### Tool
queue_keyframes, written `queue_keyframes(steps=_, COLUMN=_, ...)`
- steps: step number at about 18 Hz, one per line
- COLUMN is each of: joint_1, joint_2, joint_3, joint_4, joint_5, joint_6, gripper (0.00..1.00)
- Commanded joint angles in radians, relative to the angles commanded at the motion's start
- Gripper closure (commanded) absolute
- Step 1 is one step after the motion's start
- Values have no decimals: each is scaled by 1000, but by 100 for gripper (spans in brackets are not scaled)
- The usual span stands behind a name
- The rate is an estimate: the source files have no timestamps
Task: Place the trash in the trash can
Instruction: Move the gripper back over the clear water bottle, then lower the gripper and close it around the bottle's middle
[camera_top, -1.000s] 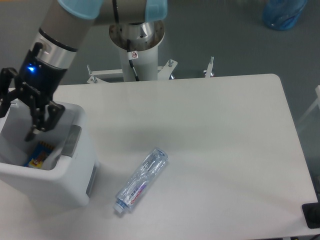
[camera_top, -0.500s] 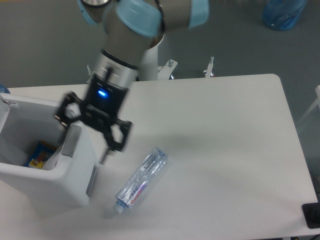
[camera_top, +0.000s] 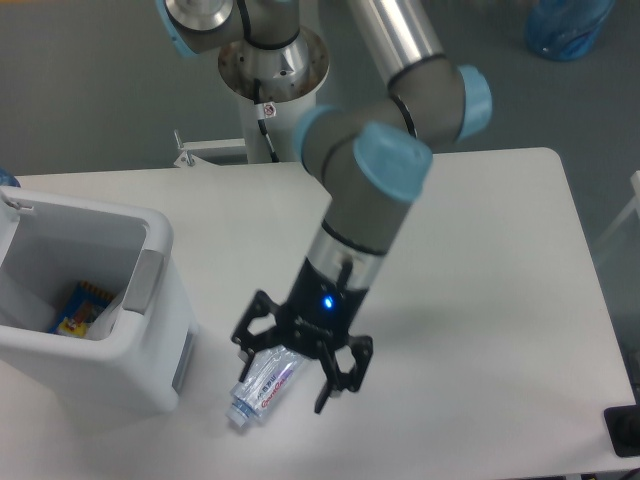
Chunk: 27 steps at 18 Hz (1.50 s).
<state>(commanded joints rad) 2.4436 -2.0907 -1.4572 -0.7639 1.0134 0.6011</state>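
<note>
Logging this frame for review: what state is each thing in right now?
hand: open, fingers spread over the bottle, holding nothing
crushed plastic bottle: lying on its side on the table, partly hidden under the hand
trash can: upright, open top, some colourful trash inside at the bottom
table: bears the trash can and the bottle

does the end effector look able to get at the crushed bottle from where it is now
Probably yes. The end effector hangs open right over the crushed bottle, fingers spread to either side. Nothing lies between them, and the trash can stands apart to the left.
</note>
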Motion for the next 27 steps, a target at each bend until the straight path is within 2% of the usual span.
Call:
queue_keyframes(steps=2, joint_1=-9, joint_2=-20, joint_3=-17, joint_4=-2, joint_5=91, joint_6=31, gripper=0)
queue_keyframes(steps=7, joint_1=-34, joint_2=-40, joint_3=-49, joint_4=-9, joint_5=117, joint_6=48, gripper=0)
queue_keyframes(steps=15, joint_1=-103, joint_2=-48, joint_3=-124, joint_4=-12, joint_5=255, joint_6=97, gripper=0)
queue_keyframes(steps=27, joint_1=-150, joint_2=-78, joint_3=-140, joint_4=-12, joint_5=313, joint_6=95, gripper=0)
